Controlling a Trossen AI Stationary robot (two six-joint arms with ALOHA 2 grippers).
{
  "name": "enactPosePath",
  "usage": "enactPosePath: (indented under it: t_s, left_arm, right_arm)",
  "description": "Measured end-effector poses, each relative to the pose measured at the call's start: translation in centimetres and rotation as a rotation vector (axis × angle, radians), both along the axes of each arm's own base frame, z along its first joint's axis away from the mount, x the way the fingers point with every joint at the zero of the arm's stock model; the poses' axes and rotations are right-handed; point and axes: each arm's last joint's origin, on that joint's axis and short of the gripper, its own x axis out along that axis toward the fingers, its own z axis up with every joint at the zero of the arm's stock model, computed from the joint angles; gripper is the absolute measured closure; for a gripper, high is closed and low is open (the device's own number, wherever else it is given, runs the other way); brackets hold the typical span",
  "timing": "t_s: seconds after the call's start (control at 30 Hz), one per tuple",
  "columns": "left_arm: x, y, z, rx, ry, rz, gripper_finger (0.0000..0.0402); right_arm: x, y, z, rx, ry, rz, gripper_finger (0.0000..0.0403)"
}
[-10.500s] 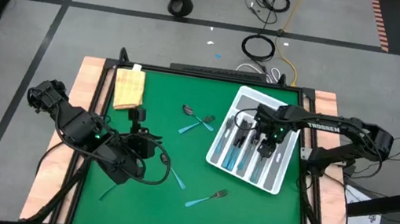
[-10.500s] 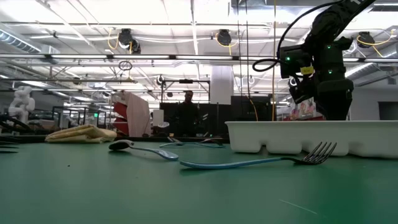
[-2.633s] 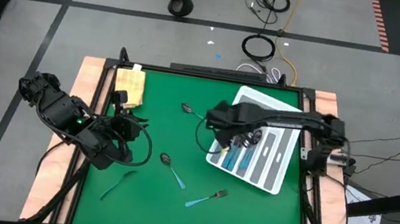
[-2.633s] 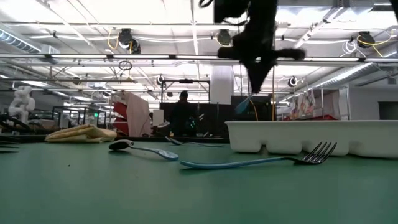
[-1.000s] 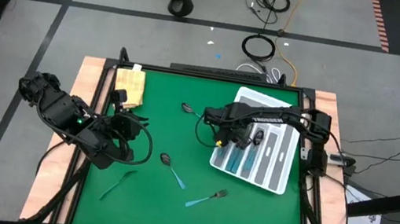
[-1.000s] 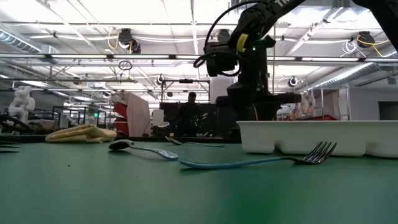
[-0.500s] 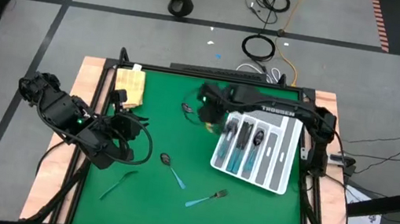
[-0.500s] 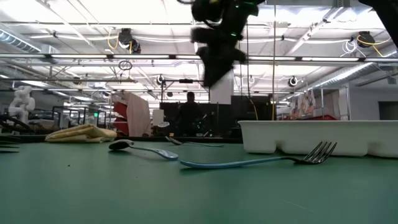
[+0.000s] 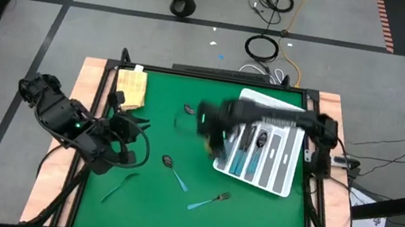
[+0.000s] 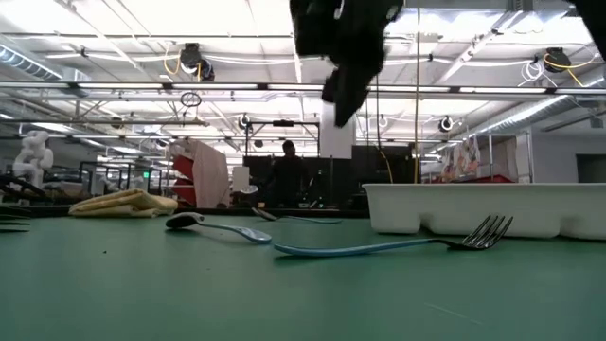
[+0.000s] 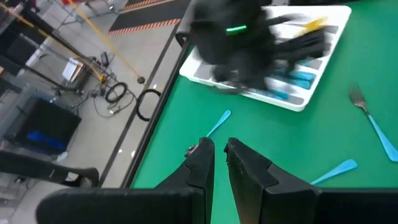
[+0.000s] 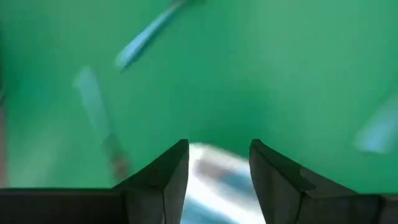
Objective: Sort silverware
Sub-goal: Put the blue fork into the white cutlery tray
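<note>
Loose silverware with light-blue handles lies flat on the green mat: a spoon (image 9: 191, 112) near the far side, a spoon (image 9: 173, 167) mid-table, a fork (image 9: 209, 201) and one more piece (image 9: 119, 186) nearer the front. Several pieces lie in the white divided tray (image 9: 289, 163). My right gripper (image 9: 208, 126) shows blurred, high above the mat (image 10: 343, 95) just left of the tray, open (image 12: 219, 146) and empty. My left gripper (image 9: 134, 129) waits at the left side, fingers together (image 11: 219, 148).
A folded tan cloth lies at the far left corner. The tray (image 10: 473, 208) fills the right part of the mat. The fork (image 10: 379, 248) and the spoon (image 10: 213, 225) lie in front of it. Wooden strips border the mat left and right.
My right gripper has risen out of the tray, swung toward the table's left over the far spoon, then come back a little toward the near edge, still moving fast. It carries nothing. The tray has shifted a little to the right, and one of the two crossed pieces near the far side is gone from the mat.
</note>
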Motion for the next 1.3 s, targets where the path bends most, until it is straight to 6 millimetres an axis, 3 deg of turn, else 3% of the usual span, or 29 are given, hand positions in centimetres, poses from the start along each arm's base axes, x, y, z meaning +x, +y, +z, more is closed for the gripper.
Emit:
enactPosePath:
  t_s: [0.2,0.37,0.8,1.3]
  left_arm:
    - [-0.1,-0.2,0.0,0.021,0.011,-0.025,0.035]
    - [-0.2,-0.4,-0.1,-0.003,0.028,-0.045,0.035]
    - [-1.0,-1.7,-0.2,-0.022,0.023,-0.098,0.035]
    - [-1.2,-2.0,-0.2,-0.023,0.022,-0.11,0.035]
  right_arm:
    - [-0.4,11.2,-0.4,-0.056,-0.061,0.265,0.0248]
    - [-1.0,15.6,-2.4,-0.08,-0.107,0.275,0.0248]
    - [-3.9,16.9,-9.7,-0.103,0.01,0.166,0.0248]
    - [-3.8,16.6,-13.2,-0.073,-0.06,0.056,0.0248]
